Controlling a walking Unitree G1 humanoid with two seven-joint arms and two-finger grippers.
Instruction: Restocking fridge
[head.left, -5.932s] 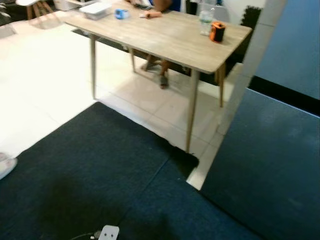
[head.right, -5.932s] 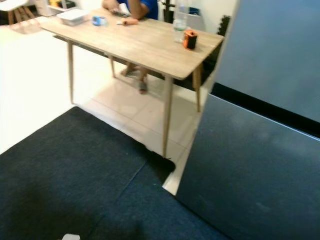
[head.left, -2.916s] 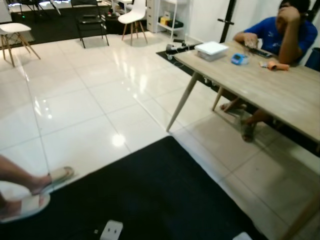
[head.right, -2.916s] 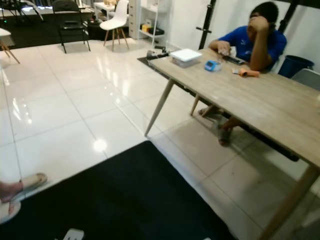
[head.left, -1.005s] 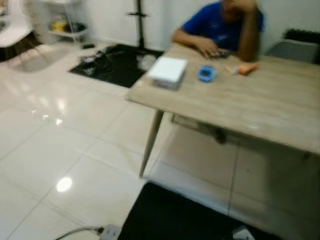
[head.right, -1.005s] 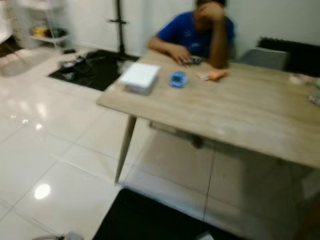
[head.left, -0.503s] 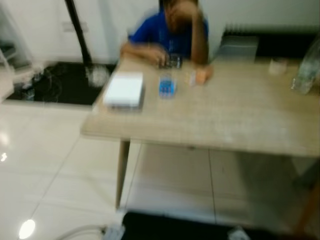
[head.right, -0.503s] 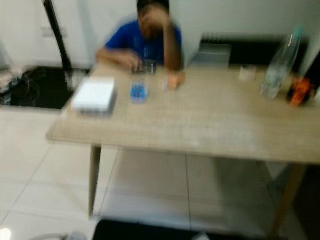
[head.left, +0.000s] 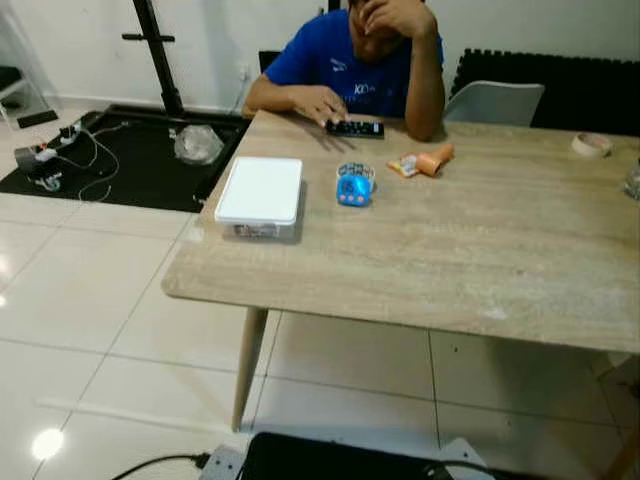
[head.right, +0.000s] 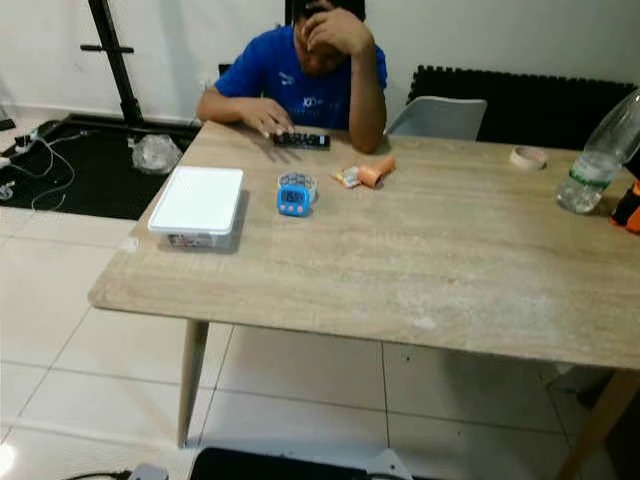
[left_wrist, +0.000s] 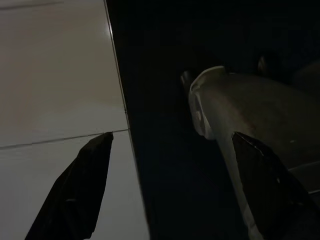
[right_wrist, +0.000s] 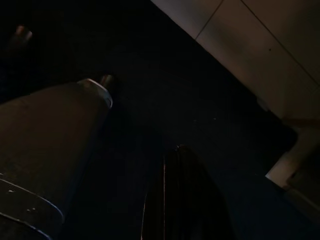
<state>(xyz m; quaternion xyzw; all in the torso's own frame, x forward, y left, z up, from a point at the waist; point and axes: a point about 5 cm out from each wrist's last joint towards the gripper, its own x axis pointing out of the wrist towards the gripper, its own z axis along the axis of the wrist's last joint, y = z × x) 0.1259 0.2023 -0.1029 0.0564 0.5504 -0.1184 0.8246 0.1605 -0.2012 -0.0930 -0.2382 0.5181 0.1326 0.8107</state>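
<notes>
The left gripper (left_wrist: 165, 185) hangs released and the right gripper (right_wrist: 182, 200) looks clenched, both empty and well below the worktop (head.right: 420, 250). The robot should judge its approach to the water bottle (head.right: 595, 155), steering clear of the seated person (head.right: 305, 75).

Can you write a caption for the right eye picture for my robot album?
A person sits at a wooden table holding a white box, blue timer and bottle.

i see my left gripper's (left_wrist: 167, 187) two long black tapered fingers (left_wrist: 75, 195); a pale grey rounded limb, perhaps my leg (left_wrist: 225, 120).
</notes>
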